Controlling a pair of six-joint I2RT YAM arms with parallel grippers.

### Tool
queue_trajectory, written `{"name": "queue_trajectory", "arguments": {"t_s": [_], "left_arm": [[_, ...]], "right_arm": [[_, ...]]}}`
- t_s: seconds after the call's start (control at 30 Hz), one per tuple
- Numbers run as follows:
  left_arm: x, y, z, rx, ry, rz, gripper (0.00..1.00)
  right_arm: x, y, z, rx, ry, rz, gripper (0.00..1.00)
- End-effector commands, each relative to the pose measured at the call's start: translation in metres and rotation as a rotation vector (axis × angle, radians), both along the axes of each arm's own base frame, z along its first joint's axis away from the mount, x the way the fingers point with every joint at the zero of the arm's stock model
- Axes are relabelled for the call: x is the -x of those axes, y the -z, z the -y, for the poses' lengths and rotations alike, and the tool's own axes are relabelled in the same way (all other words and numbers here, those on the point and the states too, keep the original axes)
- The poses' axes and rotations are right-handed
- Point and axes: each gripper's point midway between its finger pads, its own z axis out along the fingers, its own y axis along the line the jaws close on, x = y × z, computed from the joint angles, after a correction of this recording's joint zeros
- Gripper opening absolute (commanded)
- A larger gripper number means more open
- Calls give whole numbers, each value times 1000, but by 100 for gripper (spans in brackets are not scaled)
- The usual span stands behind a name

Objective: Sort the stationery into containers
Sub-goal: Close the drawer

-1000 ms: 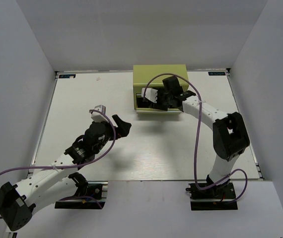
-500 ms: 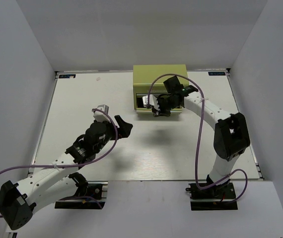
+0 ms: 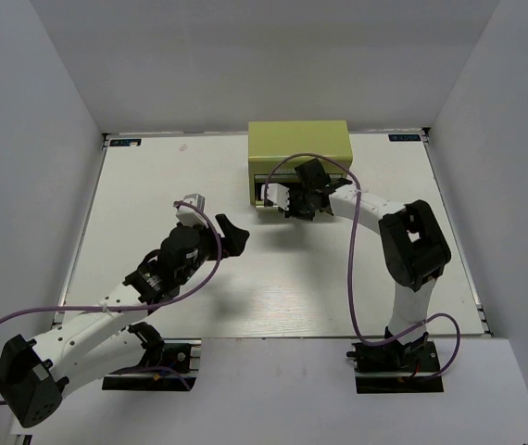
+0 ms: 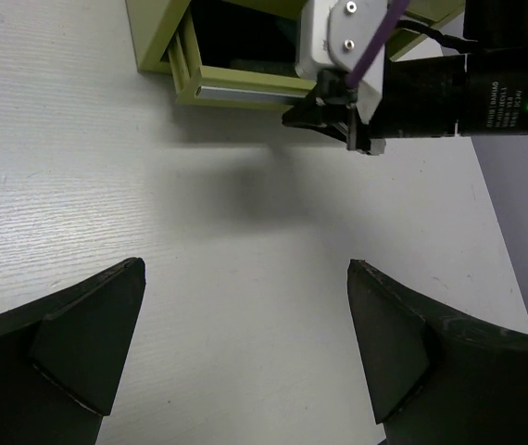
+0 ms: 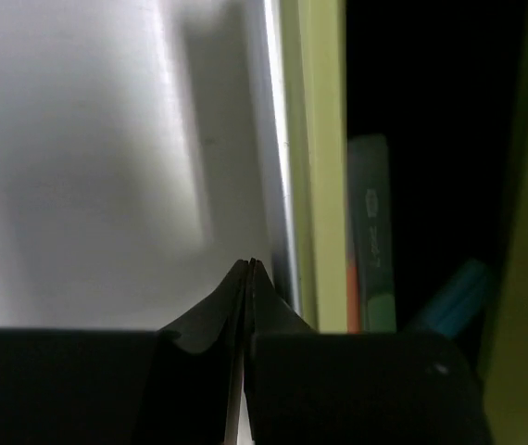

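Right gripper [image 3: 292, 202], pinched shut and empty, has swung down to the 6 o'clock lip of the open drawer [image 5: 324, 139] of the boxy lime-green metal toolbox [image 3: 299, 141] at 12 o'clock, where a stubby mint-green highlighter [image 5: 368, 213] lies inside, so closing it probably comes next.

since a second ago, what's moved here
The right hand moved down and slightly nearer along the front of the toolbox, to the lip of its drawer. It is shut there, fingertips together on nothing. Nothing was visibly taken or let go. The left hand, open, only crept slightly forward. The toolbox stayed put.
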Motion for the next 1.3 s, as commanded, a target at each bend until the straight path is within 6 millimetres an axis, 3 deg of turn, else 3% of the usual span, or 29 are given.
{"name": "queue_trajectory", "arguments": {"t_s": [0.0, 0.2, 0.3, 0.5, 0.6, 0.63, 0.7, 0.73, 0.77, 0.8, 0.83, 0.87, 0.93, 1.0, 1.1, 1.2, 1.27], "left_arm": [[-4, -23, 7, 37, 13, 42, 100], [-4, -23, 7, 37, 13, 41, 100], [-4, -23, 8, 45, 11, 37, 100], [-3, -26, 7, 60, 8, 41, 100], [-2, -20, 6, 47, 8, 28, 100], [-1, -23, 5, 54, 8, 34, 100], [0, -20, 5, 47, 8, 28, 100], [0, -23, 4, 41, 12, 41, 100], [0, -23, 4, 41, 12, 41, 100], [0, -23, 3, 29, 16, 47, 100], [0, -23, 3, 29, 16, 47, 100], [0, -29, 6, 26, 35, 68, 100], [3, -31, 11, 34, 70, 76, 100], [5, -34, 18, 28, 118, 90, 100], [-1, -35, 25, -1, 149, 87, 100], [-3, -26, 32, -44, 182, 62, 100], [-6, -28, 38, -56, 208, 65, 100]], "right_arm": [[-64, -37, 0, -50, 184, 272, 0], [-98, -47, 7, -28, 267, 371, 0], [-104, -48, 10, -15, 287, 383, 0], [-103, -47, 11, -19, 294, 372, 0], [-90, -57, 7, -37, 269, 324, 2], [-65, -56, 3, -56, 223, 211, 6], [-45, -78, -5, -131, 181, 171, 17], [-21, -81, -7, -176, 149, 108, 21], [-15, -98, -5, -217, 169, 112, 25], [-9, -101, -3, -234, 179, 100, 30], [-4, -105, -4, -261, 201, 82, 43], [0, -122, -1, -291, 208, 96, 51], [-4, -131, 6, -327, 327, 81, 65], [-17, -147, 17, -350, 440, 105, 70], [-29, -163, 36, -381, 596, 130, 89], [-28, -175, 52, -391, 665, 164, 90], [-28, -170, 66, -361, 724, 194, 90]]}}
